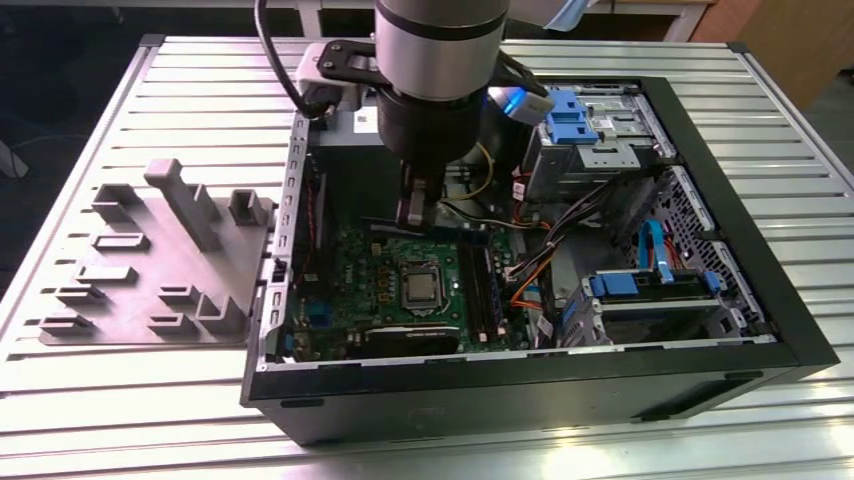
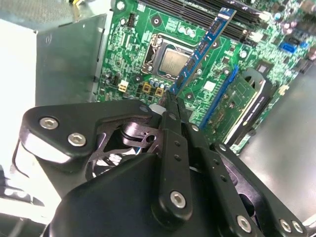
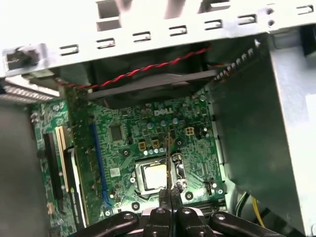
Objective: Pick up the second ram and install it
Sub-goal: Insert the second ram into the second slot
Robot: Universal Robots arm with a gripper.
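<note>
My gripper (image 1: 416, 215) reaches down into the open computer case, just above the green motherboard (image 1: 354, 265). It is shut on the second ram (image 2: 202, 47), a long thin stick with a row of chips that juts out from the fingertips over the processor socket (image 2: 170, 61). In the first wrist view the ram (image 3: 169, 158) appears edge-on, rising from the closed gripper (image 3: 169, 197) above the socket (image 3: 155, 176). In the second wrist view the far end of the stick crosses in front of the long memory slots.
The black case wall (image 1: 534, 385) surrounds the board. Drive cages with blue clips (image 1: 641, 285) and orange cables (image 1: 527, 275) crowd the exterior view's right. A grey moulded holder tray (image 1: 147, 260) sits on the slatted table at the exterior view's left. An expansion card (image 2: 247, 106) stands beside the socket.
</note>
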